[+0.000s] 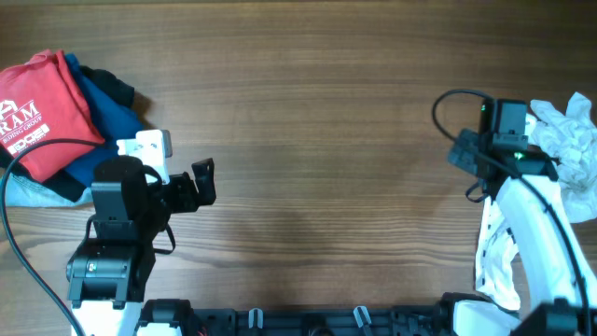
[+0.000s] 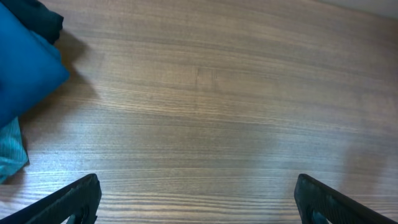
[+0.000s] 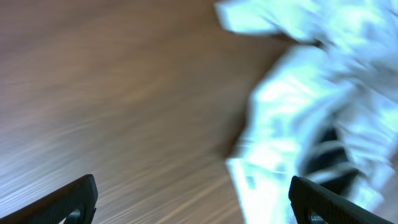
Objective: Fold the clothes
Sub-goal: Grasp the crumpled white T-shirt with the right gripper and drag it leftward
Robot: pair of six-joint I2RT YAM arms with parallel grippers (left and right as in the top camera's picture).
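Folding seems not yet begun: the crumpled white T-shirt (image 1: 569,131) lies bunched at the right edge of the desk (image 1: 317,112), near the wide, empty right fingers (image 3: 71,199), the left fingers (image 2: 71,199) equally wide, so next it likely needs gripping and spreading flat mid-desk.

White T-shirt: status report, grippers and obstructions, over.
Left gripper open, empty. Right gripper open, beside the white T-shirt, not gripping. T-shirt crumpled far right, unfolded. Red shirt pile far left, not in the way.

a robotics lab, it seems (wood-grain table (image 1: 317,93), trailing black cable (image 1: 435,114)).
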